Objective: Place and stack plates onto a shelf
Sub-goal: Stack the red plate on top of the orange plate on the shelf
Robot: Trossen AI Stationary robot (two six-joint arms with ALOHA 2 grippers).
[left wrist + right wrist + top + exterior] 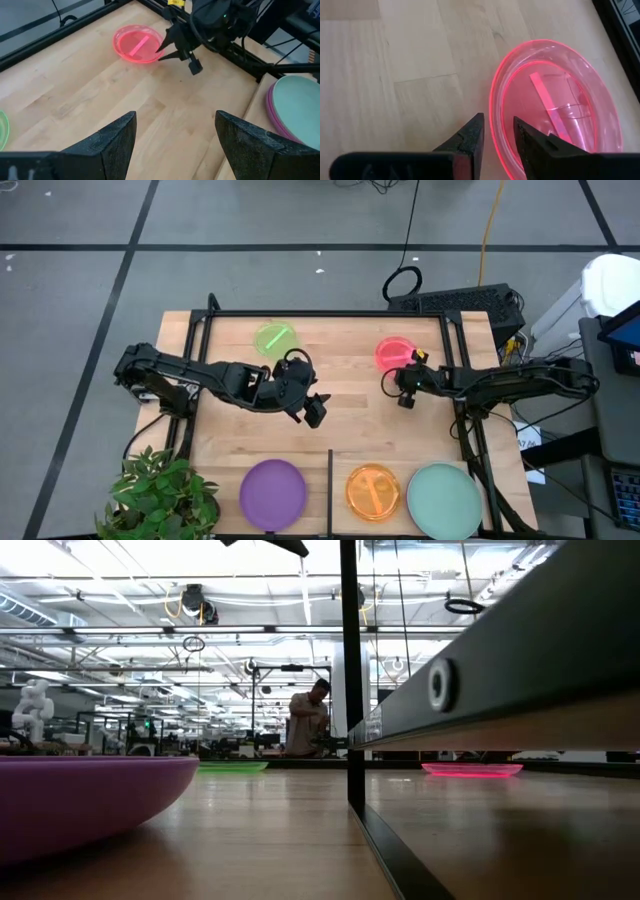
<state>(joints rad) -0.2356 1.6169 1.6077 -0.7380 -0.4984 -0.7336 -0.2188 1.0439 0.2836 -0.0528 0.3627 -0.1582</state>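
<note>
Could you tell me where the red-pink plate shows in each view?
High: red-pink plate, upper right of centre, beside right gripper.
Low: far right, thin glowing strip.
Left wrist: upper middle.
Right wrist: fills right half.
Shared landmark: right gripper at its rim.

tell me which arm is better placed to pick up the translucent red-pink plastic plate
Right. The right gripper has its fingers astride the rim of the translucent red-pink plastic plate, while the left gripper hangs open mid-table, away from it.
</note>
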